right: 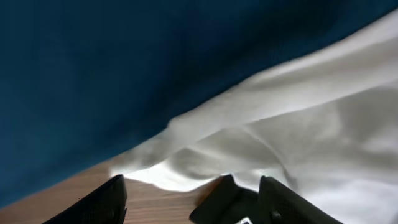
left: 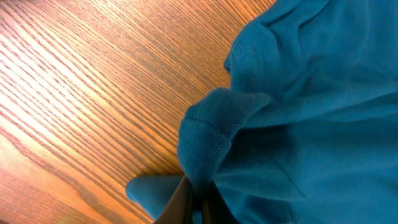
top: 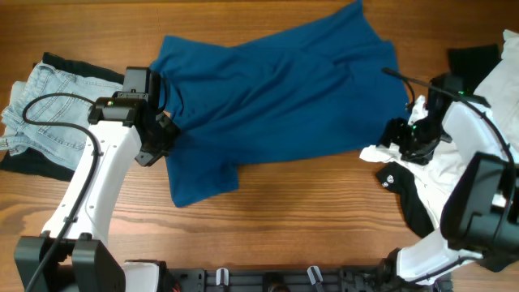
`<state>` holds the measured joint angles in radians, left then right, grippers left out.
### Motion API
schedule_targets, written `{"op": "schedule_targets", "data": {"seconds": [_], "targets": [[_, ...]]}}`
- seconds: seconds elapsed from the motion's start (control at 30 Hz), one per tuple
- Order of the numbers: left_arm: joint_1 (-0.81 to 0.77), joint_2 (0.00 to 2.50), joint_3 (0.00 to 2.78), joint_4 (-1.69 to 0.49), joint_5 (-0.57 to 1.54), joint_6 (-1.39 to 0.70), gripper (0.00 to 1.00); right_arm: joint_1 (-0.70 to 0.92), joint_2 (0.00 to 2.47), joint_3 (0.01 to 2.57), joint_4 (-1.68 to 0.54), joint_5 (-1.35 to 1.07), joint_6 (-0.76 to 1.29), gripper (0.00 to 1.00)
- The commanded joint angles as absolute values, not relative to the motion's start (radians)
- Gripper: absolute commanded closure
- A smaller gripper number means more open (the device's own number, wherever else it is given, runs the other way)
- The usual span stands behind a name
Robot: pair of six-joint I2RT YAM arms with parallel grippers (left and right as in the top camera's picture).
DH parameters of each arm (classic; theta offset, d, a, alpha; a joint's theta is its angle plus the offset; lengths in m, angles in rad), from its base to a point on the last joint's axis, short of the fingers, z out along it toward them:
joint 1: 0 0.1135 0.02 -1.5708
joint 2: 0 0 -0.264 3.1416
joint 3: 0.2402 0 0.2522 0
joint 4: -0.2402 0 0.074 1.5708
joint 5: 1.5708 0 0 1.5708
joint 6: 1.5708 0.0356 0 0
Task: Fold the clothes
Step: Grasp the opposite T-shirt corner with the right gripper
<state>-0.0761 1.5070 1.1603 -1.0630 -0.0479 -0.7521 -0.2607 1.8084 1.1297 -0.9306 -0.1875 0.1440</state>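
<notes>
The clothes lie across the wooden table. A large deep-blue shirt (top: 276, 97) is spread over the middle. My left gripper (top: 160, 134) is at its left edge, shut on a bunched fold of the blue shirt (left: 211, 134). The dark fingers (left: 180, 205) pinch the cloth well above the wood. My right gripper (top: 399, 139) is at the shirt's right edge, over a white garment (top: 379, 153). In the right wrist view its fingers (right: 106, 202) stand apart, low over the table, with the white garment's edge (right: 249, 149) and a black piece (right: 224, 202) between them.
Pale denim shorts (top: 40, 105) lie at the far left on a black garment (top: 28, 166). More white cloth (top: 503, 81) and black cloth (top: 474, 57) are piled at the right. Another black garment (top: 405, 191) lies by the right arm's base. Bare wood (top: 300, 211) runs along the front.
</notes>
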Motion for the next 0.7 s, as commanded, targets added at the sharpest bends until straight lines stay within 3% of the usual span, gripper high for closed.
{"op": "schedule_targets", "data": {"seconds": [0.0, 0.17, 0.33, 0.47, 0.53, 0.67], "targets": [[-0.071, 1.502, 1.158, -1.067, -0.069, -0.736, 0.96, -0.274, 1.872, 1.111, -0.916, -0.047, 0.234, 0.28], [-0.071, 1.502, 1.158, -1.071, -0.069, -0.736, 0.96, -0.402, 1.897, 1.111, -0.951, 0.229, 0.411, 0.27], [-0.071, 1.502, 1.158, -1.072, -0.069, -0.736, 0.96, -0.615, 1.879, 1.140, -1.011, 0.247, 0.516, 0.24], [-0.071, 1.502, 1.158, -1.072, -0.069, -0.736, 0.96, -0.687, 1.779, 1.162, -1.034, 0.271, 0.588, 0.20], [-0.071, 1.502, 1.158, -1.072, -0.069, -0.736, 0.96, -0.688, 1.715, 1.162, -1.005, 0.200, 0.560, 0.20], [-0.071, 1.502, 1.158, -1.072, -0.069, -0.736, 0.96, -0.638, 1.609, 1.161, -0.908, -0.282, 0.220, 0.16]]}}
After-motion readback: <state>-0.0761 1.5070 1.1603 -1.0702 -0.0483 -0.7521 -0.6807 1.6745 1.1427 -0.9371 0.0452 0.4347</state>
